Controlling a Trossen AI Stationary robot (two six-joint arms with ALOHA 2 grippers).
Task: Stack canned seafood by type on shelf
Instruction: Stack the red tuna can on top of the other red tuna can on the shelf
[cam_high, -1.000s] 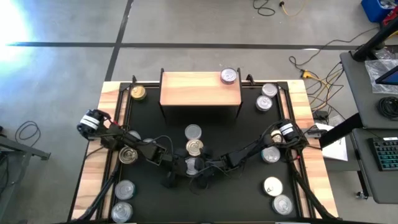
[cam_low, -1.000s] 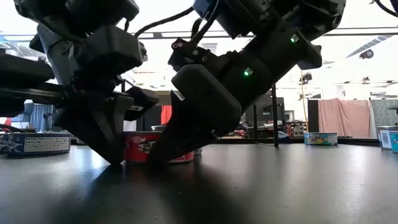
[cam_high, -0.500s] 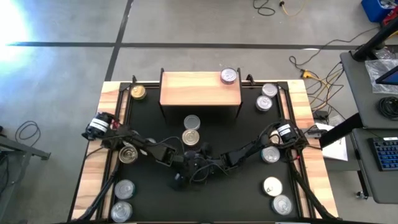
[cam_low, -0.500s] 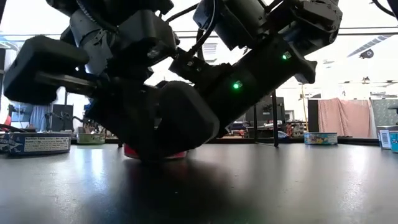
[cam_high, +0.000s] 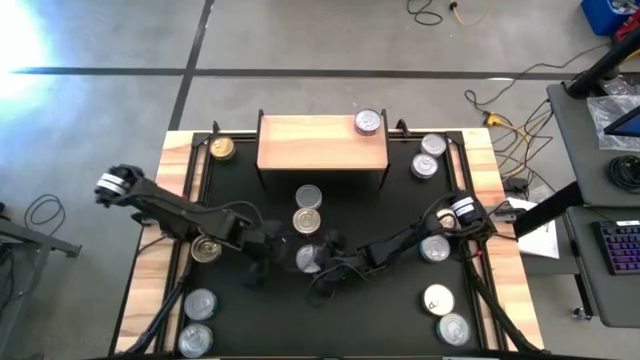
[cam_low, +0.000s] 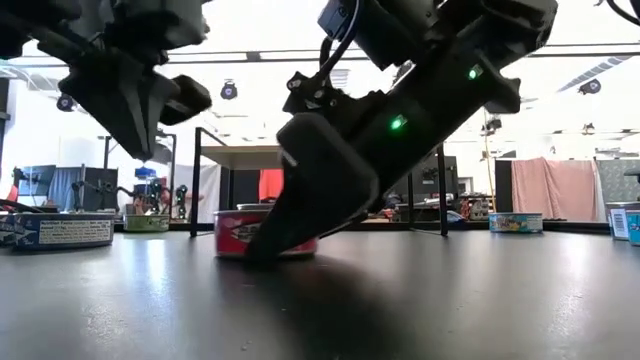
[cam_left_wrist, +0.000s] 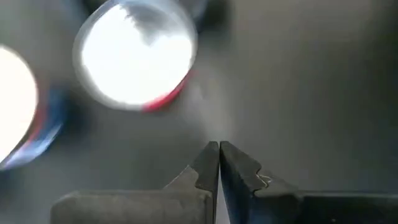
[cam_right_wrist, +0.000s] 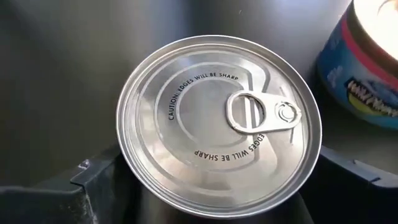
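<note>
Now my right gripper (cam_high: 322, 262) holds a red-label can (cam_low: 262, 235) on the black mat (cam_high: 380, 310), in front of the shelf (cam_high: 322, 142).

From my right wrist, I see my two fingers (cam_right_wrist: 93, 177) pressed on both sides of this silver-lidded can, whose pull ring faces up; it stands on the mat, low and flat. Just beside it stands a blue-label can (cam_right_wrist: 367, 74). My left gripper (cam_left_wrist: 218, 155) has its fingertips pressed together with nothing between them; it hangs above the mat, a little to the left of the held can. On the shelf board, one silver can (cam_high: 368, 122) sits at its right end. Other cans lie scattered on the mat, with a gold-lidded can (cam_high: 222, 149) near the left end of the shelf.
</note>
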